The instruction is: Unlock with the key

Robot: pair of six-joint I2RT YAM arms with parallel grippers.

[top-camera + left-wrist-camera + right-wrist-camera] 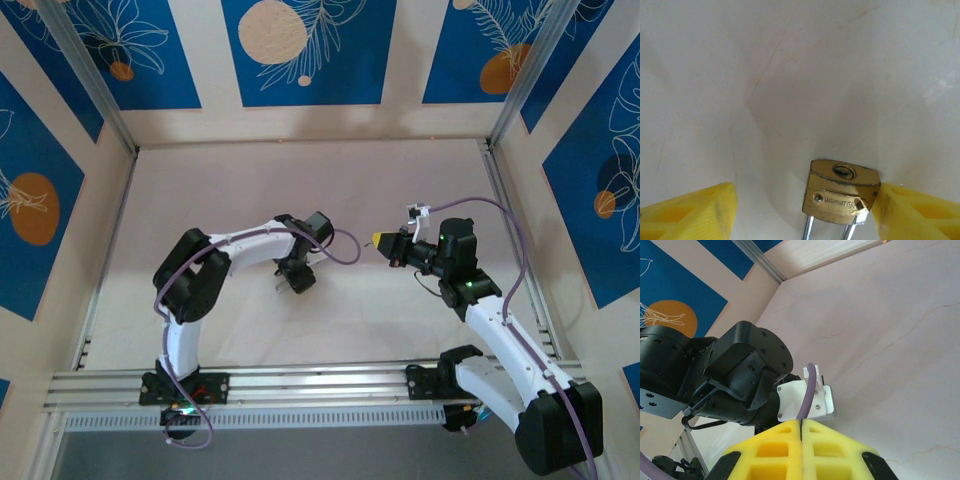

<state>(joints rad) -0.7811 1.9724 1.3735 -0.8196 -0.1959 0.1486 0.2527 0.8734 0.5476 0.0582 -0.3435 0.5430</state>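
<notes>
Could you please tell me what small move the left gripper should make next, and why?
Probably close the left gripper on the padlock's brass body. The padlock sits between its open yellow fingers, one at its corner and the other apart from it, so nothing holds it steady yet for unlocking.

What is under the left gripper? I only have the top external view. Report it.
Observer: A small brass padlock sits between the open yellow fingers of the left gripper.
Operator: Give me the keyhole.
Observer: The keyhole faces the left wrist camera, uncovered.
Operator: Check the right gripper.
Observer: The right gripper has its yellow fingers pressed flat together.
</notes>
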